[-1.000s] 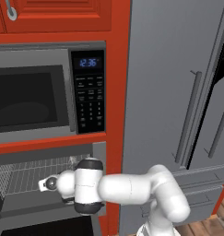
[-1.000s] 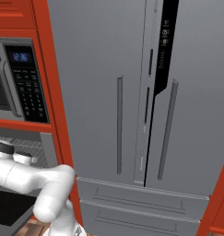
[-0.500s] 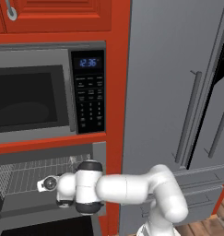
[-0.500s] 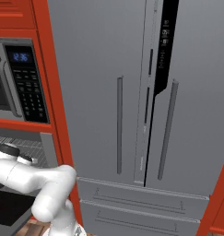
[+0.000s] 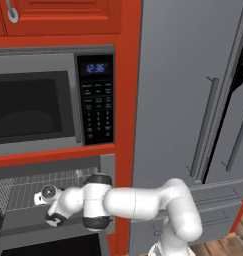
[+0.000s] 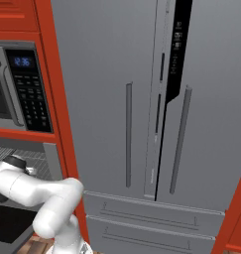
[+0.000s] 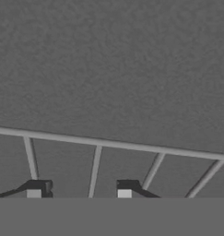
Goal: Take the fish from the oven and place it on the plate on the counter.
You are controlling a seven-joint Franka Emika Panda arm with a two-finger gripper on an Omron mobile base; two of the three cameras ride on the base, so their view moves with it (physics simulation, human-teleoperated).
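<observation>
1. The steel fridge [image 6: 142,99] takes the whole right side, its long handles upright, with a red cabinet post [image 5: 127,125] running between it and the oven column.
2. The microwave [image 5: 43,105], with its black keypad and blue clock, sits at 12 o'clock over the oven [image 5: 48,197], which stands open below, grey walls all round a tight cavity.
3. The white arm [image 5: 143,202] comes in from 3 o'clock and fills much of the oven mouth, its elbow beside the red post.
4. A wire rack [image 7: 95,168] runs under the hand, its front rail crossing the hand view with bare grey wall beyond.
5. The gripper [image 7: 79,191] has its two tips set apart over the rack bars, nothing between them.
6. I can see only part of the fish, from the left side.
</observation>
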